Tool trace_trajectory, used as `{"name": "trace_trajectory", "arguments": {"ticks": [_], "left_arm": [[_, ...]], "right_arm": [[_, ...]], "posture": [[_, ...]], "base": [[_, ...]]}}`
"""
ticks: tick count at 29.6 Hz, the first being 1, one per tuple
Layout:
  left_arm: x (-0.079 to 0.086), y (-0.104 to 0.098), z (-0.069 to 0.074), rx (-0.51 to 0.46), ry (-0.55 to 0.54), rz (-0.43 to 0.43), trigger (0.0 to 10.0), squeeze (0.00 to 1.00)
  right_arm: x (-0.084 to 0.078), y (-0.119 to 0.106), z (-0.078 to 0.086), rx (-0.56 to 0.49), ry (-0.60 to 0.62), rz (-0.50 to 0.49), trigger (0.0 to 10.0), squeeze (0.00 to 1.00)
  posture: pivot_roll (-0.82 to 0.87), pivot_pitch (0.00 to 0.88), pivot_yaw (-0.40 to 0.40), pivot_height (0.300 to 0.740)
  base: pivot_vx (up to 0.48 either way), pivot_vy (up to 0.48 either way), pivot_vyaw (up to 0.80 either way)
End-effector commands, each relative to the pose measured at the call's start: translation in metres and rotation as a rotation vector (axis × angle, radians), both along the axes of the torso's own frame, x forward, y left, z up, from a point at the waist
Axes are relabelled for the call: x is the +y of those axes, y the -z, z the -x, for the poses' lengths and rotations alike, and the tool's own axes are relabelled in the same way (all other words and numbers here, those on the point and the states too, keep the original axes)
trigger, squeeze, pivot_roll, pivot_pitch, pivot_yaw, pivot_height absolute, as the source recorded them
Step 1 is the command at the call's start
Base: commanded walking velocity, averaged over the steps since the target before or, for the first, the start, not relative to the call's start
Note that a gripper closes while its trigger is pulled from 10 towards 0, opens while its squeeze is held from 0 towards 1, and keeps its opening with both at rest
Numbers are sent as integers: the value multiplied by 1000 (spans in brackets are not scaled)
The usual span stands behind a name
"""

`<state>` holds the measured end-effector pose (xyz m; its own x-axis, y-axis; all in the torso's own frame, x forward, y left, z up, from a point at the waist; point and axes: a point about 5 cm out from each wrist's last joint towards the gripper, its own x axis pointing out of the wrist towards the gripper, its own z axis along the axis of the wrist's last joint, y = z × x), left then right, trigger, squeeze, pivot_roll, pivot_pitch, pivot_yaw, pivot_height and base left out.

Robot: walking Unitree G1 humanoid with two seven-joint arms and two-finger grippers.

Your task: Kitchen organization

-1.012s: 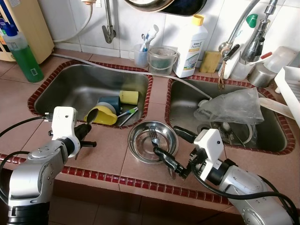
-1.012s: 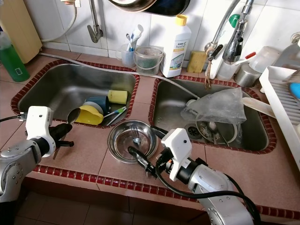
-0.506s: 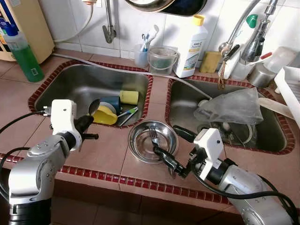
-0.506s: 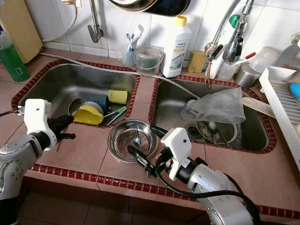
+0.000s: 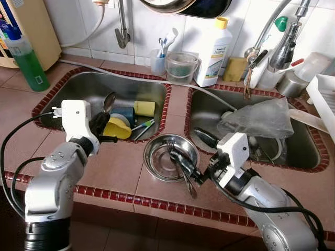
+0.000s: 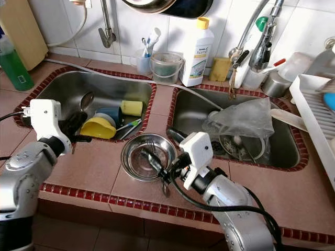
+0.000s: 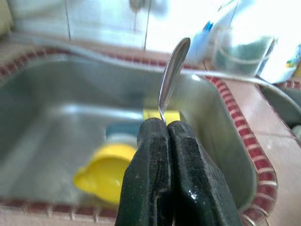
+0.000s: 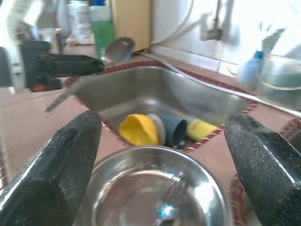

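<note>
My left gripper (image 5: 101, 127) is shut on the handle of a metal spoon (image 5: 109, 99), held upright over the front edge of the left sink (image 5: 78, 86). In the left wrist view the spoon (image 7: 171, 75) rises from the closed fingers (image 7: 150, 155). A yellow cup (image 5: 118, 128), a blue cup (image 5: 124, 113) and a pale yellow cup (image 5: 144, 108) lie in that sink. A steel bowl (image 5: 157, 158) with a fork (image 5: 170, 149) in it sits on the tiled counter between the sinks. My right gripper (image 5: 189, 155) is open, its fingers low over the bowl's right side.
A crumpled plastic bag (image 5: 260, 118) fills part of the right sink. A green bottle (image 5: 26, 60), a white detergent bottle (image 5: 213, 49), a clear tub (image 5: 181, 66) and a toothbrush cup (image 5: 156, 60) line the back. A white dish rack (image 5: 324, 93) stands far right.
My left gripper has raised the spoon and carried it towards the left sink. My right gripper has risen slightly at the bowl.
</note>
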<state>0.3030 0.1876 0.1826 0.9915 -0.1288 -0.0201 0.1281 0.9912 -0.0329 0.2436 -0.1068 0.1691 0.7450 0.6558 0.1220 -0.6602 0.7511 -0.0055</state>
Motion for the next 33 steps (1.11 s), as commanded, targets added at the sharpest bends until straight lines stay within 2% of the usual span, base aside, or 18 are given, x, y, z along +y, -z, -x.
{"name": "trace_trajectory", "arguments": {"ticks": [1,6,9,12,18,29,33], "left_arm": [[-4,3,1,-36,-12,-35,10000,0],[-9,4,4,-130,-51,-11,10000,0],[-13,6,5,-157,-62,52,10000,0],[-16,7,6,-188,-58,35,10000,0],[-20,7,5,-223,-43,73,10000,0],[-18,4,-4,-239,-25,72,10000,0],[-19,7,-8,-211,-6,90,10000,0]], "right_arm": [[-6,-3,-5,-23,63,-12,10000,0],[-8,-5,-16,-41,181,-69,10000,0],[-8,-6,-23,-54,246,-100,10000,0],[-7,-7,-26,-60,259,-114,10000,0],[-4,-9,-31,-80,277,-130,10000,0],[-3,-12,-34,-101,278,-135,10000,0],[-3,-13,-34,-102,281,-135,10000,0]], "posture": [[-28,67,-35,740],[-24,64,-32,740],[-23,63,-31,740],[-21,60,-33,740],[-18,51,-37,740],[-28,53,-38,740],[-33,51,-34,740]], "base": [[0,0,0],[0,0,0],[0,0,0],[0,0,0],[0,0,0],[0,0,0],[0,0,0]]}}
